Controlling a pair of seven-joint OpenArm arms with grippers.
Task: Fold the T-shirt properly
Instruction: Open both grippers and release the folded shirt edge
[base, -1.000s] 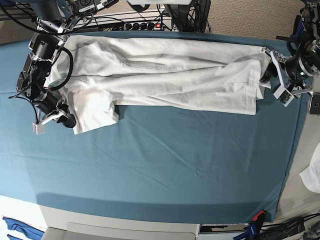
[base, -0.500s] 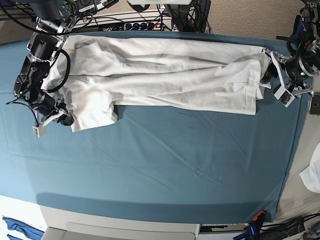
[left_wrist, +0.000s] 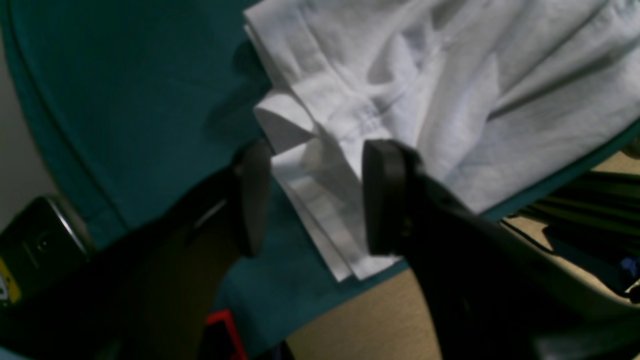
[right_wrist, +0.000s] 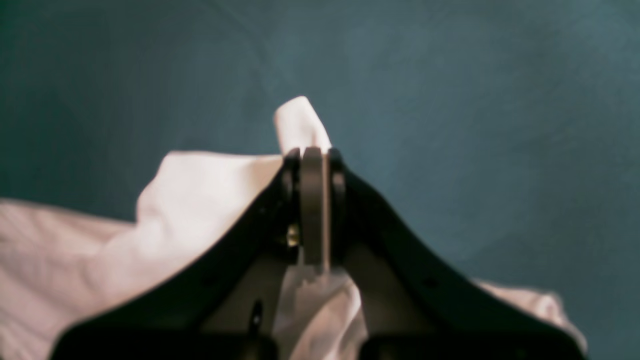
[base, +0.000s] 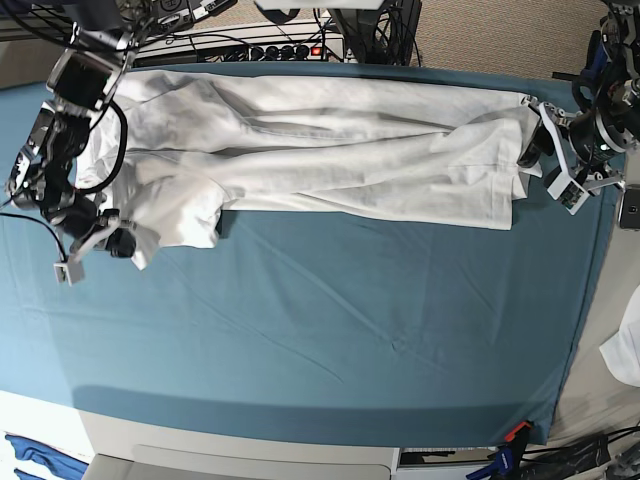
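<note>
- A large white T-shirt (base: 330, 150) lies stretched in a long band along the far edge of a desk (base: 350, 340) covered in teal cloth. It reaches almost from one far corner to the other.
- The right gripper (right_wrist: 314, 165) sits at the end of the band shown on the left of the base view. Its fingers are pressed tightly together, pinching a small peak of white fabric that pokes out above them.
- Compared with the views from a second ago, this gripper has moved upward, with hardly any sideways shift. The sleeve flap it holds is now drawn tighter and bunched into a smaller bundle.
- The left gripper (left_wrist: 312, 200) hovers at the opposite end, by the hemmed corner near the desk's side edge. Its fingers stand wide apart, one on either side of the layered hem, and they grip nothing.
- The left arm appears to have barely shifted over the same second, and that end of the shirt looks unchanged.
- My reading is that one end is being tugged to straighten the garment, while the other end is not yet gripped. The shirt is only partly folded lengthwise, so most of the folding seems still ahead.
- A dark phone-like object (left_wrist: 42, 240) lies just off the desk corner beside the left gripper.
</note>
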